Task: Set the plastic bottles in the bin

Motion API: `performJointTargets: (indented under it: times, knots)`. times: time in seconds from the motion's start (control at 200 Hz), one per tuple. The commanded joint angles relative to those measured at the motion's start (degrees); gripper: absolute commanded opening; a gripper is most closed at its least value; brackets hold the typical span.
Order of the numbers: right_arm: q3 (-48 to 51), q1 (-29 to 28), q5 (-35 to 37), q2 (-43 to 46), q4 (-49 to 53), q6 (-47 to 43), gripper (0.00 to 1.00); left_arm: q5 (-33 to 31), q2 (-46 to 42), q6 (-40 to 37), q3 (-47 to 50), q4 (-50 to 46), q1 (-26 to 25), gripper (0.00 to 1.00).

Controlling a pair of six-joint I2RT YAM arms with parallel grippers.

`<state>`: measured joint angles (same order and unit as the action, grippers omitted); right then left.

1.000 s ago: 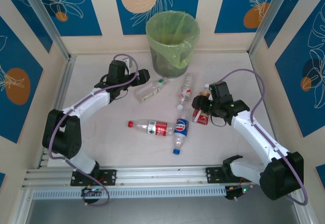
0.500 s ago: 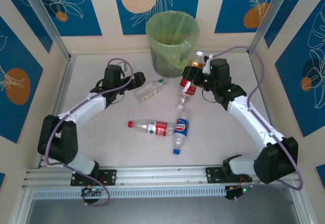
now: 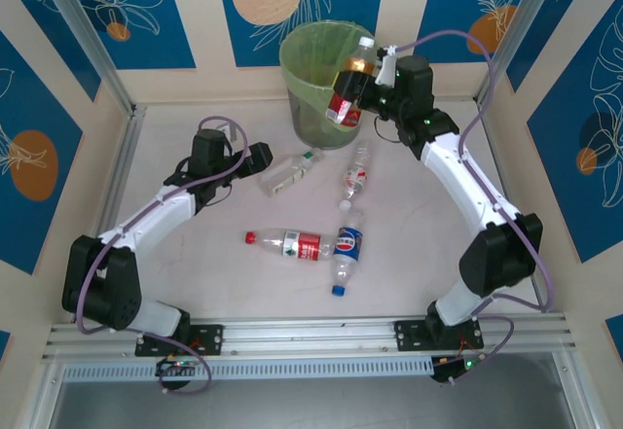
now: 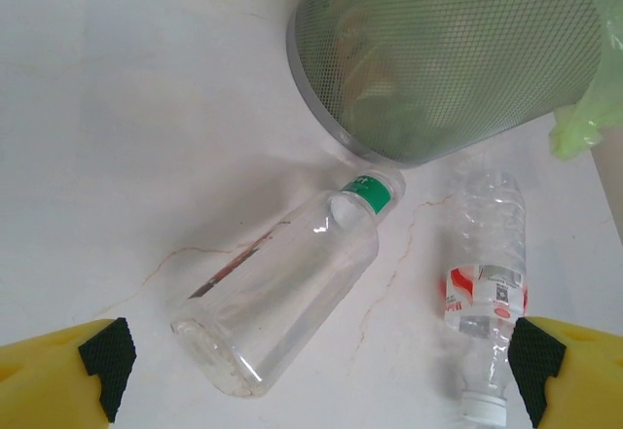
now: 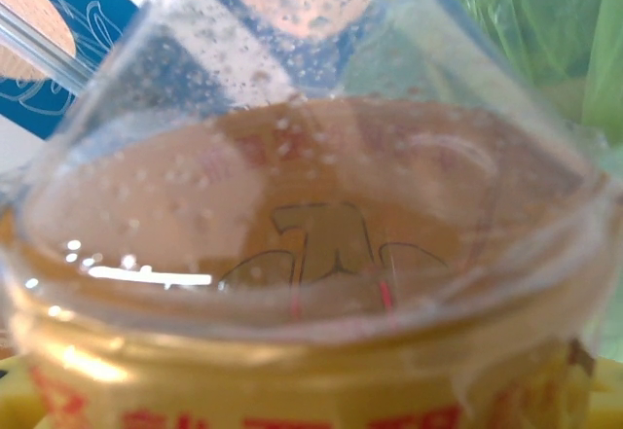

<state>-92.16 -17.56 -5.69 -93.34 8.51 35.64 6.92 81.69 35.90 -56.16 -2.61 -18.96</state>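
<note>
Right gripper (image 3: 368, 87) is clamped around the red-labelled bottle (image 3: 344, 98), held at the rim of the bin (image 3: 310, 125), upper centre of the top view. Amber liquid inside, so judged heavier than the empties; thin-walled and slick. A mid-body grip suits it.

Left gripper (image 3: 257, 155) is wide open and holds nothing, just beside the green-capped bottle (image 4: 282, 288), centre-left. Other bottles (image 3: 304, 245) lie on the counter (image 3: 195, 254); light, likely to roll.

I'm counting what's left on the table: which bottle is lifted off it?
The red-labelled, white-capped bottle with amber liquid, gripped by the right end effector up at the bin rim. The other four bottles lie on the table.
</note>
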Motion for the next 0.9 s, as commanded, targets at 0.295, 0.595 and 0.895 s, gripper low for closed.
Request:
performJointTargets:
  times: [0.295, 0.595, 0.895]
  knots:
    - [-29.1, 3.2, -3.3, -18.1, 8.0, -2.8, 0.52, -2.2, -6.8, 0.2, 5.7, 5.2, 0.6, 1.00]
    - [-52.9, 4.3, 2.3, -34.5, 11.7, -5.7, 0.51, 2.3, -10.4, -4.7, 8.9, 5.8, 0.6, 1.00]
    - [-57.6, 4.4, 6.3, -40.0, 12.6, -21.6, 0.52, 5.3, -11.0, -5.4, 9.3, 4.4, 0.6, 0.99]
